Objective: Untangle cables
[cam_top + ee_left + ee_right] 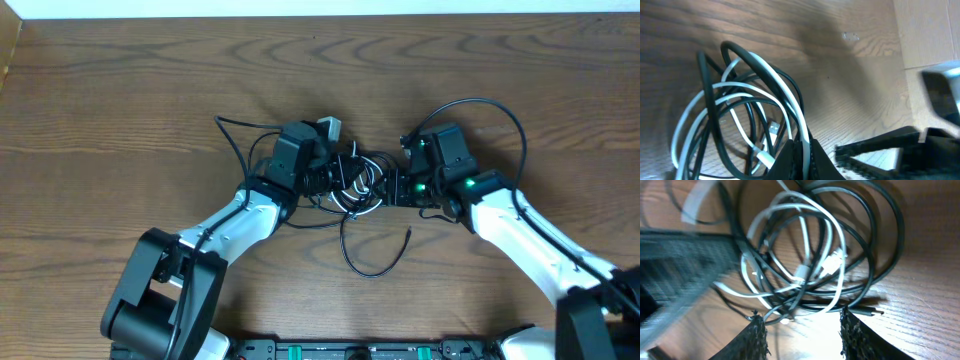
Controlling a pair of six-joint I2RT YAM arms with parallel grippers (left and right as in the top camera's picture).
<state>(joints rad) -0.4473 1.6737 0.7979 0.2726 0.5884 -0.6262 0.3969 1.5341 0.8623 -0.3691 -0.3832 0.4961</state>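
Observation:
A tangle of black and white cables (358,178) lies mid-table between my two grippers. My left gripper (322,170) sits at its left side and is shut on a white cable and a black one (802,135); the loops hang lifted in front of it, with a white plug end (766,159) showing. My right gripper (400,188) is at the tangle's right side, open, its fingertips (801,320) just short of the coiled cables (810,255). One black cable loops toward the front (375,262); another (490,105) arcs over the right arm.
The wooden table (120,110) extends around. A pale wall edge (300,8) runs along the back. The right gripper shows as a blurred dark shape in the left wrist view (890,145). The left gripper shows blurred in the right wrist view (680,265).

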